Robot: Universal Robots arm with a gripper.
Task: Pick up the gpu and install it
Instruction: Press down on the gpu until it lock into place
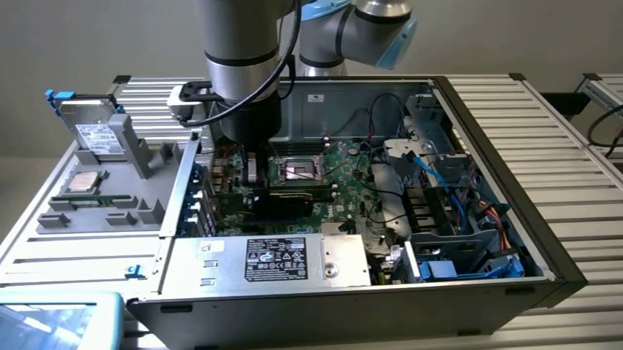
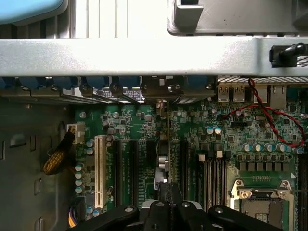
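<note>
Black pincer (image 2: 166, 204) clamped on thin green gpu card (image 2: 163, 159), edge-on over black motherboard slot (image 2: 150, 159), apparently not fully seated.

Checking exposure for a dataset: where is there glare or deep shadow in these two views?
Wrist view: the case rail is blown out near white, while the gripper is almost black. Exterior view: even light, with dark shadow under the arm by the gpu.

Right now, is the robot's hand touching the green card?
Touching. In the wrist view the hand is pinched shut on the top edge of the green card, which stands on edge over the big board's slots.
</note>
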